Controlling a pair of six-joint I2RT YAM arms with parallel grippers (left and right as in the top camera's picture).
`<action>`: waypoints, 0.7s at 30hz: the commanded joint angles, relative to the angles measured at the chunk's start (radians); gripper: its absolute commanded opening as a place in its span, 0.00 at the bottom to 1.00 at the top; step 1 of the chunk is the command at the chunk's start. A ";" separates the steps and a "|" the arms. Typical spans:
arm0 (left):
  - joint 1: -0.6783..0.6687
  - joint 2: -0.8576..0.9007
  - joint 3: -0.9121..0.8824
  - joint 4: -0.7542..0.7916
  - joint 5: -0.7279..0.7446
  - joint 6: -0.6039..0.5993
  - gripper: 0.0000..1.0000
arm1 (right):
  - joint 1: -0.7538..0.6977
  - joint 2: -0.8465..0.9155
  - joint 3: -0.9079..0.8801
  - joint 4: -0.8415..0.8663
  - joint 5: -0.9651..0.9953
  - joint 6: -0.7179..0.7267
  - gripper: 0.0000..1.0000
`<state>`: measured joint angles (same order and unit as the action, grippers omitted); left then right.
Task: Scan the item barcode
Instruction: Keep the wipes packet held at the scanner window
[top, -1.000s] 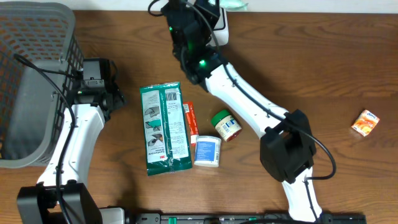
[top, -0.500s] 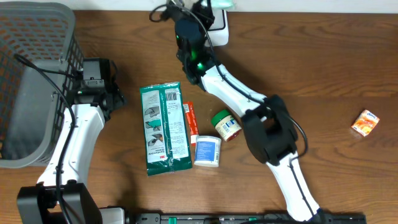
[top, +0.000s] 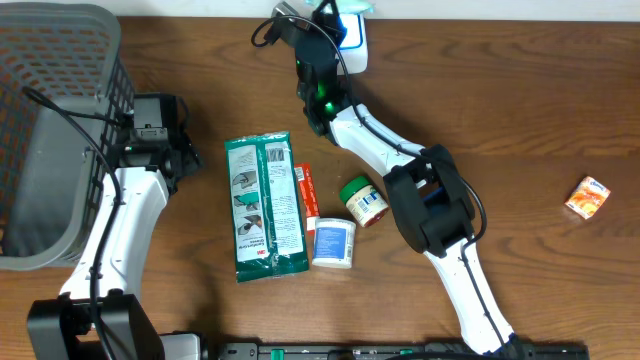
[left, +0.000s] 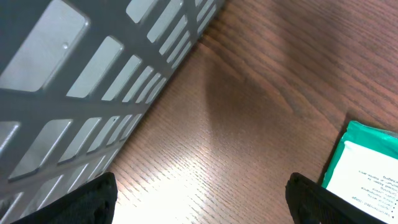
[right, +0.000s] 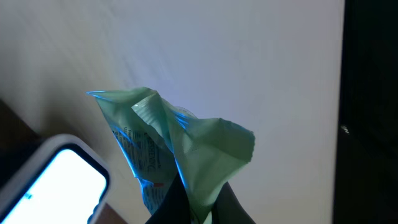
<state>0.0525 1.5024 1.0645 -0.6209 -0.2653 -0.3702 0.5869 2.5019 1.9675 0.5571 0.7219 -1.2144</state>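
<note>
right hand (right: 194, 208) clenched on pale green packet (right: 180, 143), held up just beside lit scanner (right: 59, 180) at far edge of table (top: 520, 110). left hand (left: 202, 202) released, empty, well left of scanner, low over table.

One basket (top: 50, 170), one green pack (top: 265, 205), one red tube (top: 305, 190), one jar (top: 362, 200), one tub (top: 333, 242), one orange packet (top: 587, 196), one mint bag (right: 177, 146), one scanner (right: 56, 180).

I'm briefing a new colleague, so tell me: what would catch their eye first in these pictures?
The right gripper pinches a crumpled pale green pouch beside the lit white scanner at the table's far edge. Mid-table lies a large green packet; a grey basket fills the left corner.
</note>
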 joint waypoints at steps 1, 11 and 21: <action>0.003 0.007 -0.014 0.000 -0.013 -0.006 0.86 | 0.002 -0.012 0.013 -0.022 -0.051 0.093 0.01; 0.003 0.007 -0.014 0.000 -0.013 -0.006 0.86 | -0.005 0.053 0.013 -0.010 -0.073 0.113 0.01; 0.003 0.007 -0.014 0.000 -0.013 -0.006 0.86 | -0.003 0.126 0.013 0.008 -0.027 0.031 0.01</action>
<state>0.0525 1.5024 1.0645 -0.6205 -0.2653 -0.3702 0.5865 2.6137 1.9678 0.5575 0.6731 -1.1625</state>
